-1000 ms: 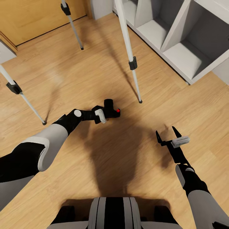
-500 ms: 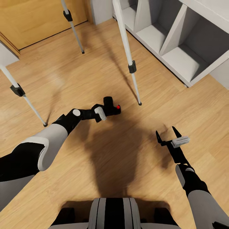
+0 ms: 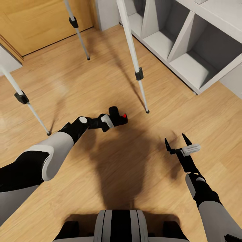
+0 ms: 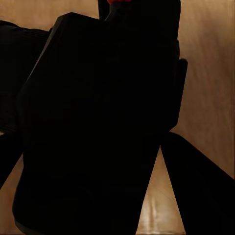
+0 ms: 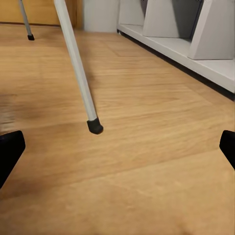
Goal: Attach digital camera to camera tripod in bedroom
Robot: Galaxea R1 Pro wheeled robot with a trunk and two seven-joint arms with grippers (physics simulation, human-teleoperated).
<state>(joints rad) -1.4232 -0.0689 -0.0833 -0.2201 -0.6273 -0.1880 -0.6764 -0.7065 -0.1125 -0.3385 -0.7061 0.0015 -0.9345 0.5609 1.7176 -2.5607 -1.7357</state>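
Observation:
The small black digital camera [image 3: 117, 117], red button at its right end, is held above the plank floor by my left gripper [image 3: 111, 120], which is shut on it. In the left wrist view the camera [image 4: 98, 122] is a dark mass close to the lens. Three silver-white legs of the camera tripod [image 3: 134, 64] stand around it: one just right of the camera, one at the far left [image 3: 25, 101], one at the back [image 3: 76, 28]. The tripod's head is out of view. My right gripper [image 3: 177, 141] hangs open and empty at the right. A tripod foot [image 5: 94, 127] shows ahead of it.
White cube shelving [image 3: 188, 50] lines the back right, its base [image 5: 196, 63] along the floor. An oak door [image 3: 40, 23] is at the back left. Light wood floor [image 3: 134, 174] stretches between the legs and my base [image 3: 121, 227].
The head view has shifted slightly, so the tripod legs and shelving sit lower in the picture. My left gripper with the camera has turned a little. The right arm has not moved.

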